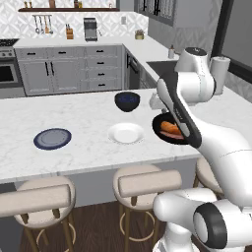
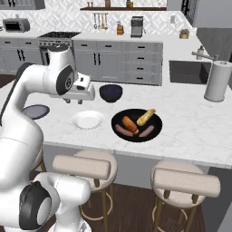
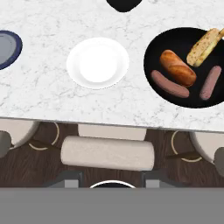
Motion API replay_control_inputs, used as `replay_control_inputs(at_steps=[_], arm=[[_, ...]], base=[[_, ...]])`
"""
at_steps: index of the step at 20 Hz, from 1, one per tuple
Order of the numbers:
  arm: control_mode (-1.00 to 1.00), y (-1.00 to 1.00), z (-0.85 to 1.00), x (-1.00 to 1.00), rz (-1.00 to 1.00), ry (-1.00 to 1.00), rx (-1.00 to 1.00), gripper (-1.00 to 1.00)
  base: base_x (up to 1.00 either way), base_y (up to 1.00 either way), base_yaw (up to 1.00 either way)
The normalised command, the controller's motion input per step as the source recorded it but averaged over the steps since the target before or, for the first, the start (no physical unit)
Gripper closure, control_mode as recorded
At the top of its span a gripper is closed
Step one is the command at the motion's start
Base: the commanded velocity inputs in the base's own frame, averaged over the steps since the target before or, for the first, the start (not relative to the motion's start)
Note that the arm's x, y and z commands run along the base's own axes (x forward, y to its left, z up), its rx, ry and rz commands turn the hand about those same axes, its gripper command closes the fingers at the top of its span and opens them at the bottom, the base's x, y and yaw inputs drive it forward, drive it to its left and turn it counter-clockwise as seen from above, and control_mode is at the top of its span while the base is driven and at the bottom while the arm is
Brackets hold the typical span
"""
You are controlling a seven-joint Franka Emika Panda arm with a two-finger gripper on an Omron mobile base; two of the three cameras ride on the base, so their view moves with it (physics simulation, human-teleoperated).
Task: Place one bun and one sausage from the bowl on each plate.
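Bar stool (image 3: 107,152) right under us, gripper (image 2: 86,95) empty, jaw gap unclear. White plate (image 3: 97,62) and blue-grey plate (image 3: 5,49) bare; black bowl (image 3: 153,48) holds two buns, two sausages. Nothing placed yet.

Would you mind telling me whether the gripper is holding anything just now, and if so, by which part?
Nothing is held. The gripper hangs above the counter near the white plate; both buns and both sausages lie in the black bowl.
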Motion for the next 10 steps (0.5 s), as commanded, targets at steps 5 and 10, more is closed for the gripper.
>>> replay_control_inputs(at_steps=[5,10], arm=[[-1.0,-0.3,-0.01,-0.02,0.01,0.07,0.0,-1.0],[-1.0,-0.72,0.0,0.0,0.03,0.1,0.0,-1.0]], base=[[0.0,0.0,0.0],[0.0,0.0,0.0]])
